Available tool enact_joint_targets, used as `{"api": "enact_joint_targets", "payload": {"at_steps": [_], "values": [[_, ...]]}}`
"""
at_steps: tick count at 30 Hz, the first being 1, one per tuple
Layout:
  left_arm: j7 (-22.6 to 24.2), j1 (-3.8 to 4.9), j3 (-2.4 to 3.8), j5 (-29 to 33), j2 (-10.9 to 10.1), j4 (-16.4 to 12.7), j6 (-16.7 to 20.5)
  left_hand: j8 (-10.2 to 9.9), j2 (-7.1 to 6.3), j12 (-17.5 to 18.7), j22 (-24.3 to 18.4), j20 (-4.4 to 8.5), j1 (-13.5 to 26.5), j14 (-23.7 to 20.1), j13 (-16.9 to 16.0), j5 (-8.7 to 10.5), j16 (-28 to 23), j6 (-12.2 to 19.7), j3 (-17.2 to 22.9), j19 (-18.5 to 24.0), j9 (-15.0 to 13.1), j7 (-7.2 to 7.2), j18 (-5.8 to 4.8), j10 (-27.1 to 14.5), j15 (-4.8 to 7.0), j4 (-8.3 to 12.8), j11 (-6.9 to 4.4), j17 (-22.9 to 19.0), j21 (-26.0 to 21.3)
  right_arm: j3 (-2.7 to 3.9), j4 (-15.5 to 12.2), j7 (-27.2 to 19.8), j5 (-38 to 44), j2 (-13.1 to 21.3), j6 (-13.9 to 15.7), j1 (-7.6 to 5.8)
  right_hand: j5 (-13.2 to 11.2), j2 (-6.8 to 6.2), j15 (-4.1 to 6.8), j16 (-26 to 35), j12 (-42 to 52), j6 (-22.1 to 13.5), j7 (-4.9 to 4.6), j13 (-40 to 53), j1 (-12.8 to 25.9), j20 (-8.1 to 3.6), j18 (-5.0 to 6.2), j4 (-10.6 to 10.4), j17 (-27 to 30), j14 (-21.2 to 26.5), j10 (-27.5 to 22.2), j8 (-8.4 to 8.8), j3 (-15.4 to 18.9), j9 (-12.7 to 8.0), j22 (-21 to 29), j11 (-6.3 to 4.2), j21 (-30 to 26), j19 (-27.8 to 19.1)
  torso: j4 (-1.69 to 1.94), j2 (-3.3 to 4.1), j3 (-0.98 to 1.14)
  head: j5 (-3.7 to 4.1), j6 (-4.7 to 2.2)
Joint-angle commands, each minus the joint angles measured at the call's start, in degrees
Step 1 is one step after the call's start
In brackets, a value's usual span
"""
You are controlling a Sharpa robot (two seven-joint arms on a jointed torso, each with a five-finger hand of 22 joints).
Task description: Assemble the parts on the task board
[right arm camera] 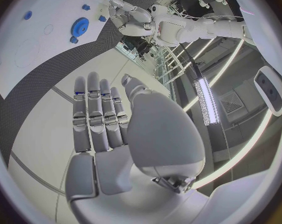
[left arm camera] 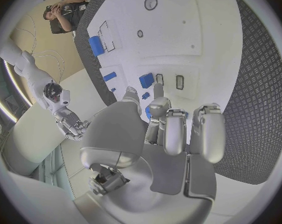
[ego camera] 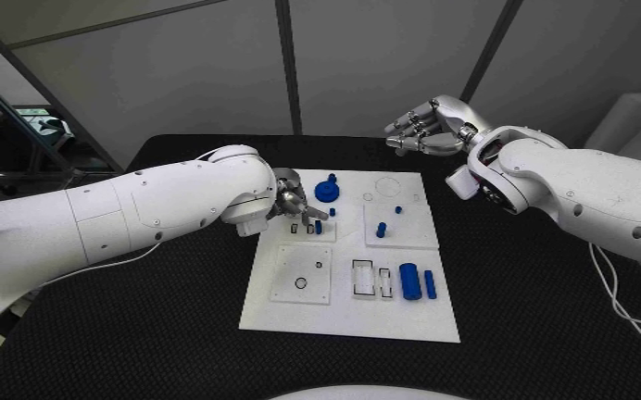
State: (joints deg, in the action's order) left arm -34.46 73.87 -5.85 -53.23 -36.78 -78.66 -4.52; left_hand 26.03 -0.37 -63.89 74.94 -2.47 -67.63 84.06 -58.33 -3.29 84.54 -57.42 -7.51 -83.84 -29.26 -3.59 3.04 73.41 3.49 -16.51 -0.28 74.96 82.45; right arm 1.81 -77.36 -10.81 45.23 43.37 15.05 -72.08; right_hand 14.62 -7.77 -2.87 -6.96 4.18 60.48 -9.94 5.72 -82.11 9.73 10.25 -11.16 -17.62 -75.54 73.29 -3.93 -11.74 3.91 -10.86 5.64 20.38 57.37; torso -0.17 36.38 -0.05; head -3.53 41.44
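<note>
The white task board [ego camera: 350, 312] lies in the middle of the black table. My left hand [ego camera: 296, 203] hovers low over its far left part, right beside a blue gear [ego camera: 327, 191]. In the left wrist view its fingers [left arm camera: 173, 129] stretch out over the board [left arm camera: 197, 30] with a small blue block [left arm camera: 146, 80] just ahead of them. Some blue shows between the fingers; no part is plainly held. My right hand [ego camera: 425, 131] is raised beyond the board's far right corner, fingers [right arm camera: 97, 114] spread, holding nothing. A blue cylinder [ego camera: 410, 281] and a blue bar [ego camera: 430, 283] lie at the right.
Small blue pegs [ego camera: 381, 230] stand on the board's right square. Empty slots [ego camera: 362, 277] and a round hole [ego camera: 302, 282] lie in the near half. Black matting [ego camera: 534, 307] surrounds the board on all sides.
</note>
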Motion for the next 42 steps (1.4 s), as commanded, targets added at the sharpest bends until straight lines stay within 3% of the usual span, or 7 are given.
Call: {"api": "enact_joint_targets", "payload": {"at_steps": [1, 18, 26, 42], "values": [[-1.04, 0.13, 0.00, -0.92, 0.45, 0.34, -1.40, 0.39, 0.15, -0.26, 0.91, 0.11, 0.51, 4.06, -0.05, -0.02, -0.30, 0.38, -0.31, -0.54, -0.26, -0.02, -0.31, -0.40, 0.40, 0.01, -0.14, 9.43, 0.39, 0.05, 0.05, 0.29, 1.04, -0.12, 0.73, -0.14, 0.37, -0.38, -0.22, 0.28, -0.28, 0.36, 0.00, -0.11, 0.24, 0.19, 0.18, 0.34, 0.09, 0.17, 0.04, -0.06, 0.05, 0.05, 0.10, 0.19, -0.03, 0.27, -0.11, 0.10, -0.05, 0.00, 0.25], [-0.84, 0.14, -0.01, -0.92, 2.56, 1.99, -3.00, 1.49, 0.92, -0.42, 1.23, 0.15, -1.35, 4.03, -0.23, -0.16, -0.43, 1.22, -0.37, -0.61, -2.38, 0.06, -0.35, -0.55, 0.45, 0.55, -0.22, 9.39, 0.50, 0.05, 0.56, 0.61, 1.12, -0.98, 0.44, -0.13, 0.61, -0.30, -0.30, 0.58, -0.32, 0.39, -0.04, -0.25, 0.43, 0.25, 0.16, 0.28, 0.25, 0.30, -0.08, -0.06, 0.04, 0.05, 0.17, 0.25, -0.18, 0.17, -0.16, 0.21, -0.01, -0.01, 0.78], [-1.07, 0.14, -0.01, -0.92, 2.72, 2.19, -4.12, 2.04, 1.24, -0.52, 1.32, 0.18, -2.17, 4.05, -0.32, -0.18, -0.40, 1.34, -0.11, -0.62, -3.27, 0.15, -0.36, -0.52, 0.50, 0.74, -0.29, 9.46, 0.53, 0.05, 0.74, 0.66, 1.13, -1.20, 0.45, -0.13, 0.88, -0.16, -0.33, 0.76, -0.32, 0.40, -0.04, -0.34, 0.54, 0.29, 0.16, 0.24, 0.36, 0.29, -0.12, -0.07, -0.02, 0.06, 0.23, 0.26, -0.28, 0.12, -0.09, 0.21, -0.01, 0.39, 1.00], [-1.11, 0.13, 0.00, -0.92, 3.19, 2.46, -4.55, 3.36, 2.47, -0.72, 2.13, 0.34, -4.40, 4.14, -0.56, -0.24, -0.28, 1.94, 1.29, -0.89, -5.58, 0.39, -0.50, -0.37, 0.69, 1.48, -0.51, 9.65, 0.89, 0.04, 1.09, 0.69, 1.13, -1.66, 0.38, -0.13, 1.04, -0.01, -0.35, 0.94, -0.33, 0.41, -0.03, -0.43, 0.42, 0.32, 0.16, 0.33, 0.46, 0.35, -0.19, -0.07, -0.18, 0.05, 0.28, 0.26, -0.39, 0.05, -0.07, 0.23, 0.03, 0.28, 1.11]]}}
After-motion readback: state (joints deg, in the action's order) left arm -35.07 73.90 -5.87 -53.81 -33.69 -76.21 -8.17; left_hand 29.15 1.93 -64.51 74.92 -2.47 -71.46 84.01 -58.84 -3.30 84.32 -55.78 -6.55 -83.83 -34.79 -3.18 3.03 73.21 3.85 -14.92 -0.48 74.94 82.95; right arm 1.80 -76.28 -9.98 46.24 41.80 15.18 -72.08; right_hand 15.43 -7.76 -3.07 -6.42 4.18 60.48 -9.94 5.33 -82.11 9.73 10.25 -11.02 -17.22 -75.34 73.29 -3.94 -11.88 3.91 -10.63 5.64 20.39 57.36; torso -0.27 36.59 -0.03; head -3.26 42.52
